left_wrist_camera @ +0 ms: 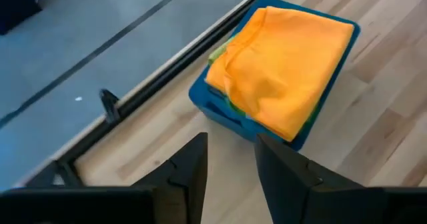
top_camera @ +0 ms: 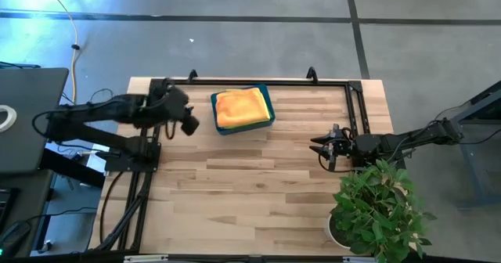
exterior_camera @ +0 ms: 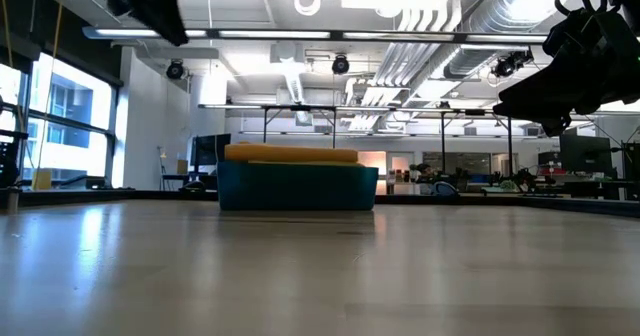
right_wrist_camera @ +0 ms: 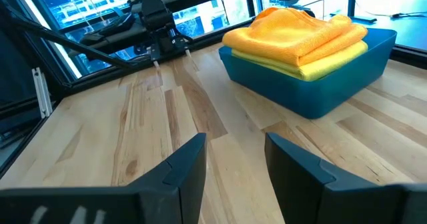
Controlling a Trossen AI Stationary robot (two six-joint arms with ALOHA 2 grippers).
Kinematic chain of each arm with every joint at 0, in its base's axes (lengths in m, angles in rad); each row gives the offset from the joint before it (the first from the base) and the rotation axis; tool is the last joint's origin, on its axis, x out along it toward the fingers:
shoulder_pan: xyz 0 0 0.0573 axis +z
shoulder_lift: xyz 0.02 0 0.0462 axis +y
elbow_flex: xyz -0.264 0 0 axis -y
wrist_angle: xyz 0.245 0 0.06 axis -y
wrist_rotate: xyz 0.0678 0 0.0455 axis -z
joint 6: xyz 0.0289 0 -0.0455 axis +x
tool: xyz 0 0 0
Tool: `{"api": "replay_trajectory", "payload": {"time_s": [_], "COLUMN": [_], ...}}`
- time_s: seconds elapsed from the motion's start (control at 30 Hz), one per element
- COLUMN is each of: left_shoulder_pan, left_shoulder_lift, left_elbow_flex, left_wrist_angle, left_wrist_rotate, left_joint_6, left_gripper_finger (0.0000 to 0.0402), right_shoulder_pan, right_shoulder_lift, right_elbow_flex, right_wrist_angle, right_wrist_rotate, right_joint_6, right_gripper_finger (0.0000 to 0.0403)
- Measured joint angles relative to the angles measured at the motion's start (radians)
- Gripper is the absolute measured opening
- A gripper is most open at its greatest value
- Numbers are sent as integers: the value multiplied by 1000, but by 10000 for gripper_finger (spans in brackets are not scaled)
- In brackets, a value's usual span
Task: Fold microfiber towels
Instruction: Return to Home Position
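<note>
Across the surface (top_camera: 250, 177), our left pincer (top_camera: 191, 126) lies nearer the towels (top_camera: 241, 108) than our right pincer (top_camera: 318, 146), both parted, empty.

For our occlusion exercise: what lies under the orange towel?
Beneath the orange towel: a yellow towel and a green edge; anything lower is hidden inside the bin.

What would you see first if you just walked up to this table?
The bright orange towel, lying on top of a stack in the blue bin, near the left gripper. Then the leafy plant by the right gripper. Both grippers are open and empty.
</note>
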Motion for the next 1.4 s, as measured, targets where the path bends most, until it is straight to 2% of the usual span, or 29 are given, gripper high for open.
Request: {"api": "replay_trajectory", "payload": {"time_s": [0.17, 0.3, 0.43, 0.53, 0.63, 0.73, 0.87, 0.97, 1.03, 1.2, 1.4], "left_shoulder_pan": [-69, -97, -107, -105, -97, -84, -65, -56, -57, -56, -61], "left_shoulder_lift": [-195, -289, -303, -298, -305, -328, -372, -417, -453, -546, -580], "left_elbow_flex": [-268, -489, -684, -794, -879, -932, -962, -962, -962, -961, -961], "left_wrist_angle": [228, 607, 1071, 1348, 1510, 1586, 1598, 1594, 1583, 1541, 1440], "left_wrist_rotate": [2, 136, 304, 342, 362, 371, 378, 437, 467, 463, 462], "left_joint_6": [-57, 43, 221, 304, 326, 335, 334, 346, 368, 379, 333], "left_gripper_finger": [113, 113, 113, 113, 113, 113, 113, 113, 113, 113, 113], "right_shoulder_pan": [0, 0, 0, 0, 0, 0, 0, 0, 0, 0, 0], "right_shoulder_lift": [0, 0, 0, 0, 0, 0, 0, 0, 0, 0, 0], "right_elbow_flex": [0, 0, 0, 0, 0, 0, 0, 0, 0, 0, 0], "right_wrist_angle": [0, 0, 0, 0, 0, 0, 0, 0, 0, 0, 0], "right_wrist_rotate": [0, 0, 0, 0, 0, 0, 0, 0, 0, 0, 0], "right_joint_6": [0, 0, 0, 0, 0, 0, 0, 0, 0, 0, 0], "right_gripper_finger": [146, 146, 146, 146, 146, 146, 146, 146, 146, 146, 146]}}
